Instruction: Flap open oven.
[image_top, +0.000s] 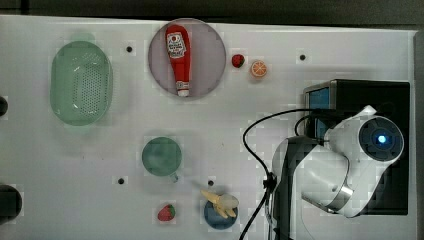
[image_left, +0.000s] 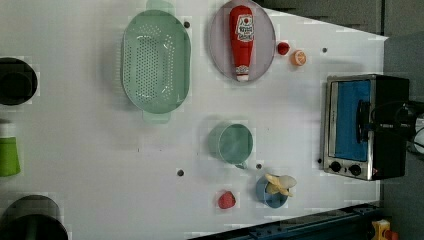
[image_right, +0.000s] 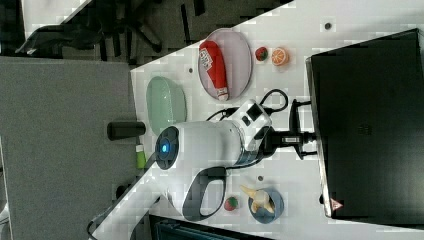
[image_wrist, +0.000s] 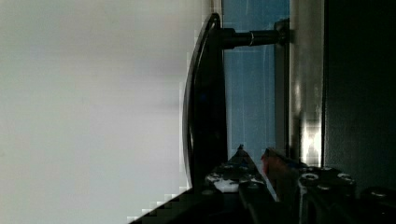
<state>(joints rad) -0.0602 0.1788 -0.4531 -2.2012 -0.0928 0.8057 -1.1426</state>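
1. Now the boxy toaster oven with a black top, silver front frame and blue-tinted glass door (image_left: 360, 127) stands at the left view's right edge of the white table (image_left: 90, 150), its door upright and closed against the frame.
2. At the door, the black gripper (image_left: 372, 122) of the white robot arm (image_top: 350, 160) is level with the dark bar handle (image_wrist: 203, 102); in the wrist view one finger (image_wrist: 240, 163) sits in the gap between handle and glass. The fingers are nearly closed; whether they grip the handle, I cannot tell.
3. Two small black knobs (image_left: 345, 168) sit at the front's lower end in the left view.
4. Elsewhere lie a red ketchup bottle (image_top: 178, 57) on a round grey plate (image_top: 212, 55), a pale green perforated colander (image_top: 81, 82), a green mug (image_top: 161, 156), and a peeled banana (image_top: 222, 202) on a small blue dish (image_top: 214, 216).
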